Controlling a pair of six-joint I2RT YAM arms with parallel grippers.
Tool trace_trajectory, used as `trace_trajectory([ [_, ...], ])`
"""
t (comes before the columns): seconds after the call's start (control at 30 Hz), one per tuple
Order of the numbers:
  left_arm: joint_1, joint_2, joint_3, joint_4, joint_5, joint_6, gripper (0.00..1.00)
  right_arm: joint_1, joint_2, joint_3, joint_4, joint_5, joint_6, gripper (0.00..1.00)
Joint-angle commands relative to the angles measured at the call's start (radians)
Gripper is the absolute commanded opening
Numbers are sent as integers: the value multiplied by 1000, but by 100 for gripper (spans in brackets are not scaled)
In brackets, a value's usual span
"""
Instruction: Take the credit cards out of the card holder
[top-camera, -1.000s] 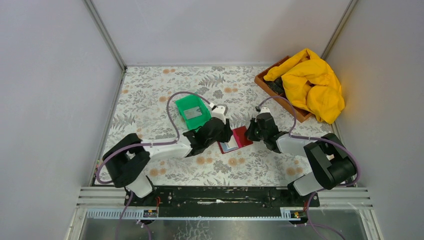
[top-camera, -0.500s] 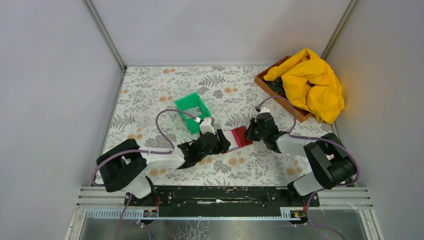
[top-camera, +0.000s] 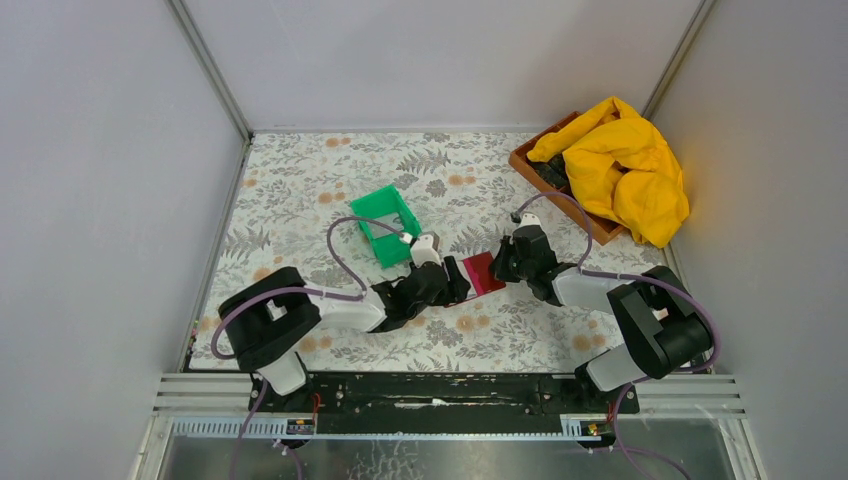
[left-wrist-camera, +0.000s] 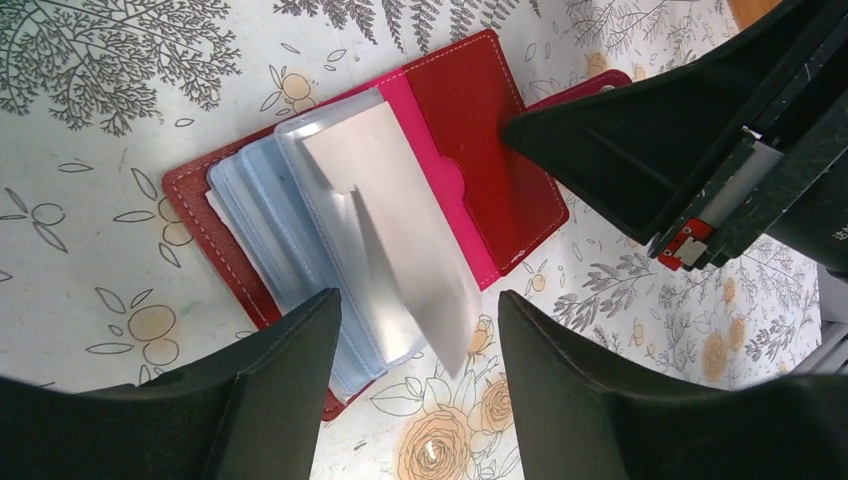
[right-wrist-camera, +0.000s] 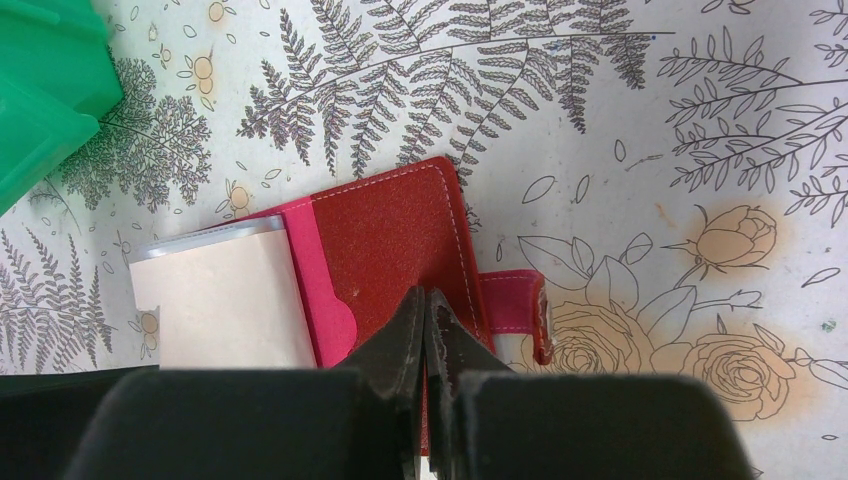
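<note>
The card holder (top-camera: 482, 272) lies open on the flowered table, a dark red wallet (left-wrist-camera: 480, 150) with pale blue-grey sleeves (left-wrist-camera: 265, 215) fanned at its left half. One pale sleeve leaf (left-wrist-camera: 400, 220) stands up from the stack; whether a credit card is in it I cannot tell. My left gripper (left-wrist-camera: 418, 335) is open, its fingers straddling the sleeves' near edge and holding nothing. My right gripper (right-wrist-camera: 426, 303) is shut, its tips resting on the wallet's red cover (right-wrist-camera: 390, 230) beside the snap strap (right-wrist-camera: 515, 300). From above, the left gripper (top-camera: 452, 283) and right gripper (top-camera: 500, 264) flank the wallet.
A green plastic bin (top-camera: 385, 222) stands just behind and left of the wallet, its corner in the right wrist view (right-wrist-camera: 40, 90). A yellow cloth (top-camera: 620, 165) lies over a wooden box (top-camera: 530, 165) at the back right. Grey walls close in both sides.
My left arm has come down from beside the green bin to the wallet's left side, and its gripper has opened wider. The right gripper has stayed on the cover.
</note>
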Motion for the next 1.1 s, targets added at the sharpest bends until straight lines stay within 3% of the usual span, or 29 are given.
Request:
trace_trajectory([
  [0.0, -2, 30, 32, 66, -18, 0, 67, 3, -3, -8, -23, -11, -13, 0],
  [0.77, 6, 131, 174, 126, 60, 71, 67, 2, -28, -19, -16, 1, 5, 0],
  [1.07, 29, 199, 194, 190, 77, 96, 67, 1, -131, -66, 29, 29, 12, 0],
])
